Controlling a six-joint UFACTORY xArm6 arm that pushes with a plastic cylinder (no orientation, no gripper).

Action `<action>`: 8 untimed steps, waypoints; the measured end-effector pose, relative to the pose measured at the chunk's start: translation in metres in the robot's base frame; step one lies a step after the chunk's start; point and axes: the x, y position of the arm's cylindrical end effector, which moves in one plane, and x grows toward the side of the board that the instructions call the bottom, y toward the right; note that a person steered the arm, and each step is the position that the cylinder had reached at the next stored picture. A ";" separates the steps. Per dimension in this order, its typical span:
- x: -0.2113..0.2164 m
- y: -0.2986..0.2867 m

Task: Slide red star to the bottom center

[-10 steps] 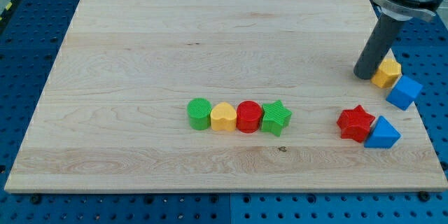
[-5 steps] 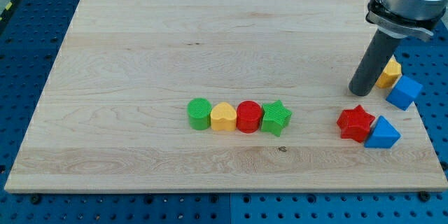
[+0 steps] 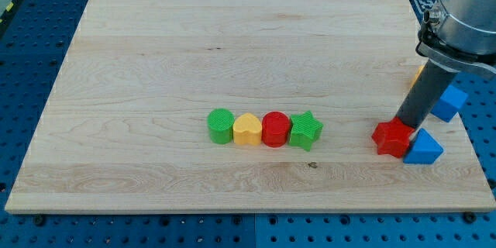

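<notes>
The red star (image 3: pixel 390 139) lies near the board's right edge, low in the view. A blue triangular block (image 3: pixel 423 148) touches its right side. My tip (image 3: pixel 405 124) stands right at the star's upper right, touching or nearly touching it. The rod hides most of a yellow block (image 3: pixel 418 72) behind it.
A row of blocks sits at the middle: green cylinder (image 3: pixel 221 126), yellow heart (image 3: pixel 247 130), red cylinder (image 3: pixel 275 129), green star (image 3: pixel 306 130). A blue cube (image 3: pixel 449 102) lies at the right edge. The wooden board (image 3: pixel 194 54) rests on a blue pegboard.
My tip has moved down the view from beside the yellow block to the red star's upper right. The star has shifted slightly, if at all. The other blocks have not moved.
</notes>
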 end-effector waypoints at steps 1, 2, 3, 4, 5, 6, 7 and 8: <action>0.006 -0.018; 0.016 -0.036; 0.026 -0.045; 0.037 -0.040; 0.050 -0.039; 0.061 -0.039; 0.070 -0.039; 0.082 -0.039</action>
